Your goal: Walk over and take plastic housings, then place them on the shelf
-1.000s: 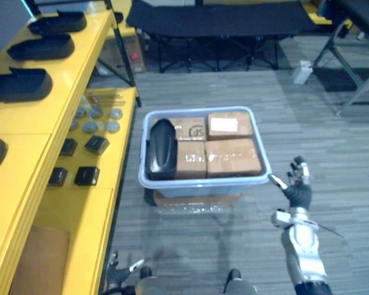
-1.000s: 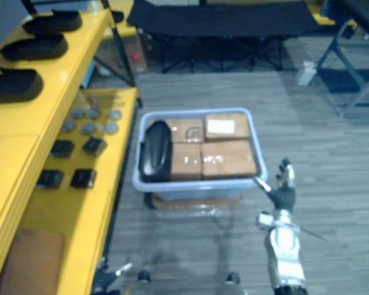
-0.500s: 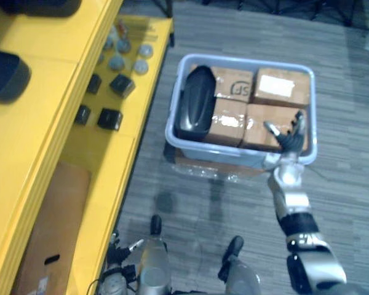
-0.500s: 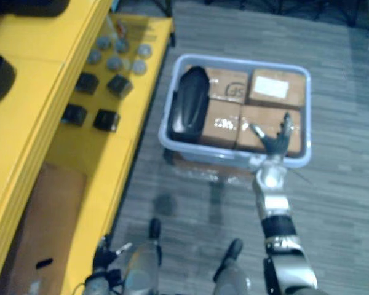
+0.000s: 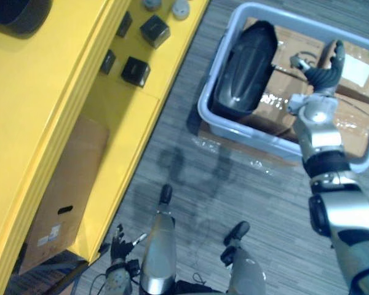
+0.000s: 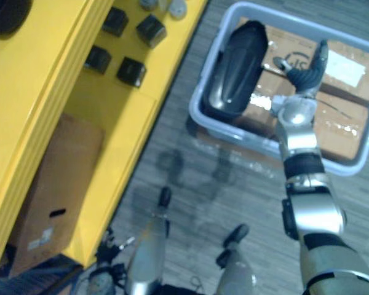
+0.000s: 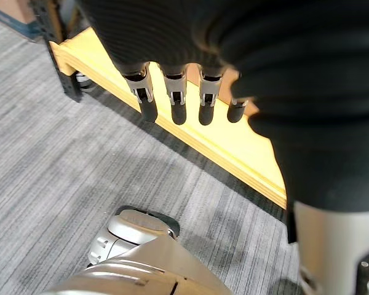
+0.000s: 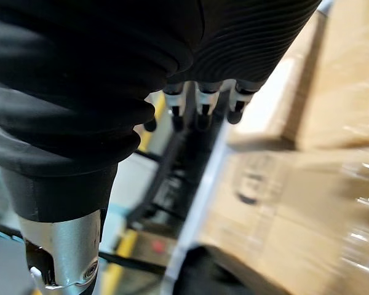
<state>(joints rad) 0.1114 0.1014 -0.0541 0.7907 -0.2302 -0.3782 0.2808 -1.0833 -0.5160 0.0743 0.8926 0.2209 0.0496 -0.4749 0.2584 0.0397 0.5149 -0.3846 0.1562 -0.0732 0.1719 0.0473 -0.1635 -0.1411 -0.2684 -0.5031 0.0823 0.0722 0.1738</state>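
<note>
change: we came closer, right hand [image 5: 318, 75] now over the bin [image 5: 252, 134] | its fingers: apart, empty | housing [image 5: 245, 67]: at the bin's left edge — just beside our hand | left hand [image 7: 175, 92]: low, fingers straight | next: grab it

Housing [image 5: 243, 70] lies in bin [image 5: 234, 128], left of boxes [image 5: 350, 120]; shelf [image 5: 49, 92] stands further left.

Straight fingers [image 8: 202, 117] over cardboard boxes [image 8: 295, 215], pale bin rim [image 8: 202, 190].
</note>
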